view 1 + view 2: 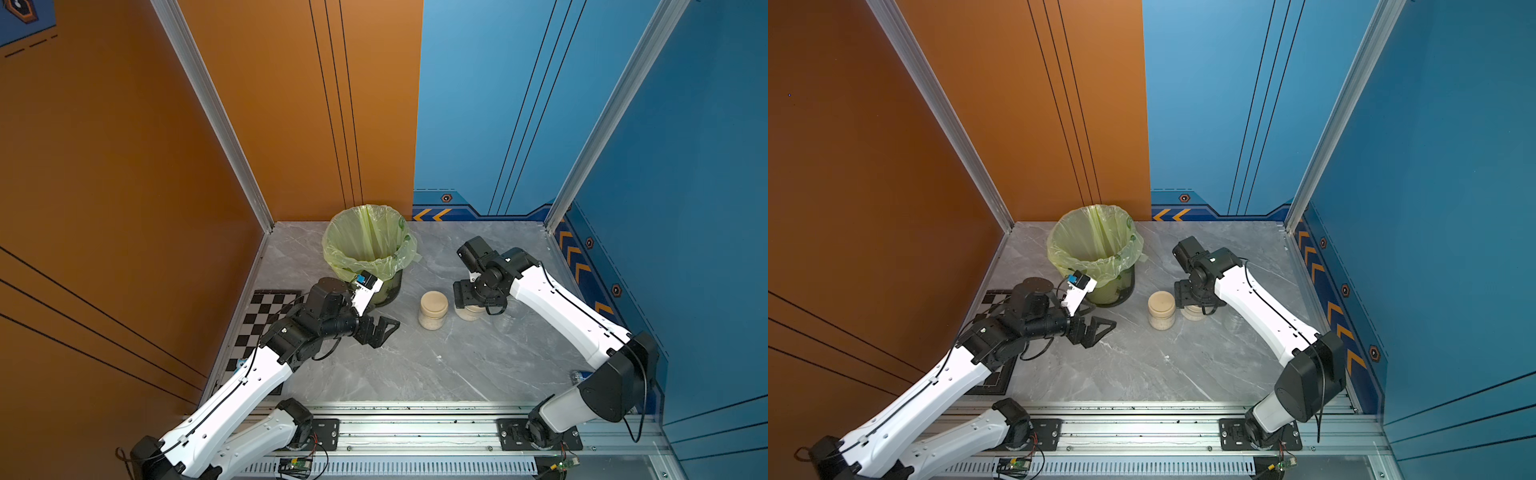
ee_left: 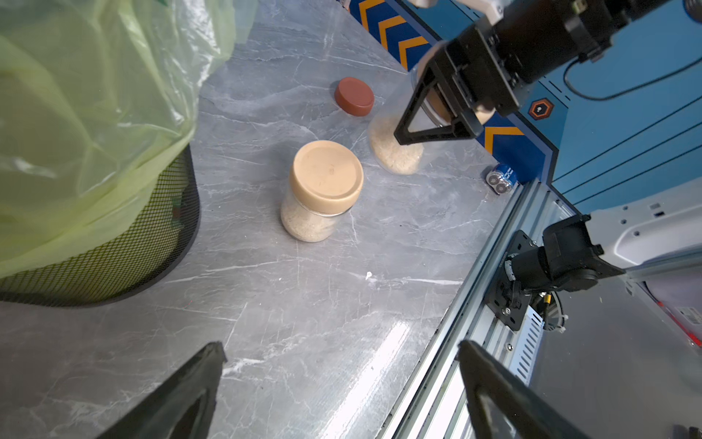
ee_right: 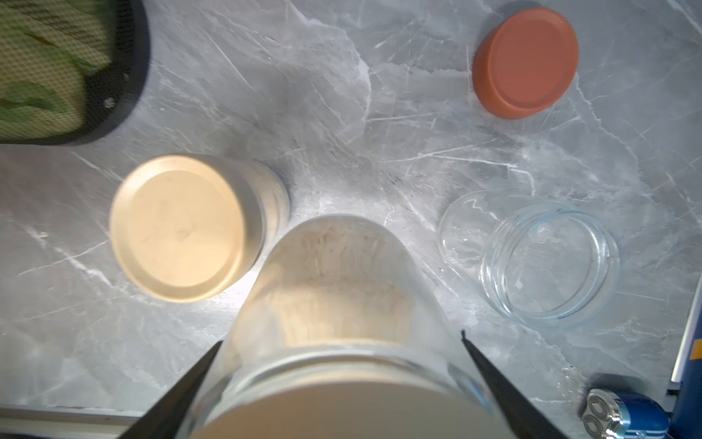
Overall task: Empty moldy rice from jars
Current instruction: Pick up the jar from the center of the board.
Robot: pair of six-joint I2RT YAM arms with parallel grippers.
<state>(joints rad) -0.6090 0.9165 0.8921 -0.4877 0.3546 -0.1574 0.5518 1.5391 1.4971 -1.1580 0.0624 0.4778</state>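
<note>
R claw (image 3: 342, 338) clenched on beige-lid jar (image 3: 334, 273), rice (image 2: 397, 152) inside. Just beside it: 2nd beige-lid jar (image 1: 433, 309), upright, rice-filled. Empty open jar (image 3: 547, 262) + red-brown lid (image 3: 526, 62) apart on tabletop (image 1: 415, 365). L claw (image 2: 340, 345) released, holds nothing, near green-bagged bin (image 1: 388, 291). Blue item (image 2: 501, 180): lettering too blurred to read.

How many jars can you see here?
3. One lidded jar stands free; a second jar is in the right gripper; an empty jar stands open nearby. None seems hidden.
</note>
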